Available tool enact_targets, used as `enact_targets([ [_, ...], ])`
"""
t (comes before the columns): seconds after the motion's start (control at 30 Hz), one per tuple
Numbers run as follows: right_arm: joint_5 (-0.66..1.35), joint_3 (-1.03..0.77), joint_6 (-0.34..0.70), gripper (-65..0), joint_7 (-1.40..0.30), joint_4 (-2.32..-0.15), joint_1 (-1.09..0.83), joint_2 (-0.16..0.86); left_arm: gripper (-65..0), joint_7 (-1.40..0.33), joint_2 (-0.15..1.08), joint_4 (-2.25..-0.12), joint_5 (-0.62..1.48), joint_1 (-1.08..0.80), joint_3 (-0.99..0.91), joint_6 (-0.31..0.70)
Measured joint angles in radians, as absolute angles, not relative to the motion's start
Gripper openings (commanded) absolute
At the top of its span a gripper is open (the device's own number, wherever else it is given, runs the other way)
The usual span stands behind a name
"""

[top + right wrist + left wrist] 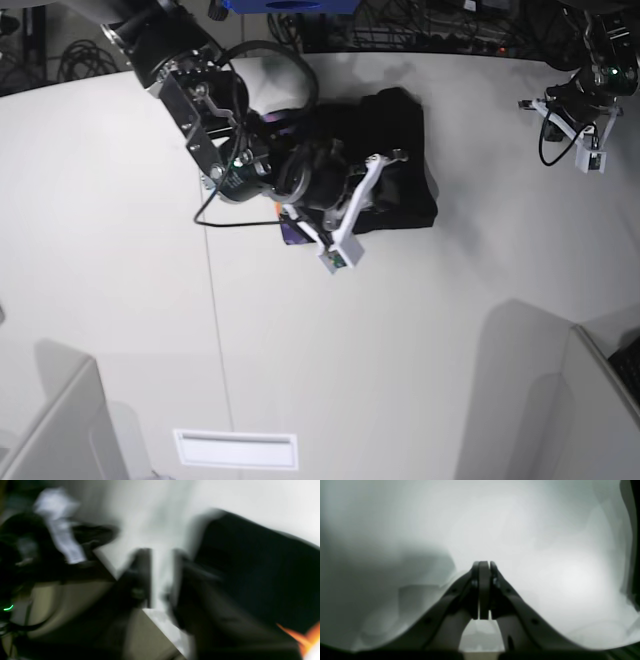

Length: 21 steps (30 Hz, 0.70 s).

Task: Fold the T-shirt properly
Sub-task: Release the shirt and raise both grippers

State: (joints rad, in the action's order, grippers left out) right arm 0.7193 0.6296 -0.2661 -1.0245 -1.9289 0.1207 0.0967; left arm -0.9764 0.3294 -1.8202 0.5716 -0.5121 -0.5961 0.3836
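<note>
There was one T-shirt (395, 160) on the white table (420, 340), and I had two arms over it, each ending in one gripper.

My right arm reached in from about ten o'clock of the overhead view and bent down across the left part of the cloth, its wrist rolled so the white camera block pointed toward six o'clock. My right gripper (162, 577) was badly smeared in its own wrist view; a pale strip of table showed between the two dark fingers (142, 575), so by eye they looked narrowly apart and held nothing that I could make out.

My left arm sat well apart from the cloth, up at about two o'clock near the table's far edge. My left gripper (484, 590) was pressed closed, finger against finger, with only bare white surface ahead of it.

The T-shirt lay as a compact black bundle just above the table's centre, toward twelve o'clock. A bit of purple showed at its lower left edge, and an orange patch (303, 636) showed in my right wrist view.
</note>
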Motion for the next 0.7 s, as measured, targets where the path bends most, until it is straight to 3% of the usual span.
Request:
enact_targets([
  [0.13, 0.728, 0.617, -0.268, -65.0, -1.015, -1.878, 0.086, 0.107, -65.0, -0.975, 0.284, -1.83, 0.566, -0.504, -0.59, 0.503],
  [0.33, 0.728, 0.483, -0.269, -65.0, -0.96, -1.911, 0.02, 0.177, -65.0, -0.98, 0.088, -1.936, 0.587, -0.478, -0.586, 0.579],
  [0.37, 0.724, 0.466, -0.269, -65.0, -0.95, -1.923, 0.019, 0.193, -60.1, -0.981, 0.07, -1.936, 0.616, -0.466, -0.587, 0.59],
  [0.5, 0.74, 0.449, -0.269, -65.0, -0.953, -1.944, 0.007, 0.229, -24.8, -0.98, 0.064, -1.873, 0.783, -0.415, -0.588, 0.615],
  [0.57, 0.739, 0.451, -0.269, -65.0, -0.961, -1.944, 0.004, 0.244, -11.8, -0.979, 0.069, -1.818, 0.876, -0.4, -0.589, 0.614],
  [0.63, 0.735, 0.45, -0.269, -65.0, -0.951, -1.944, -0.004, 0.254, -7.1, -0.984, 0.068, -1.766, 0.917, -0.377, -0.588, 0.611],
  [0.7, 0.732, 0.449, -0.269, -65.0, -0.953, -1.943, -0.013, 0.254, -8.6, -0.981, 0.073, -1.722, 0.913, -0.35, -0.543, 0.604],
])
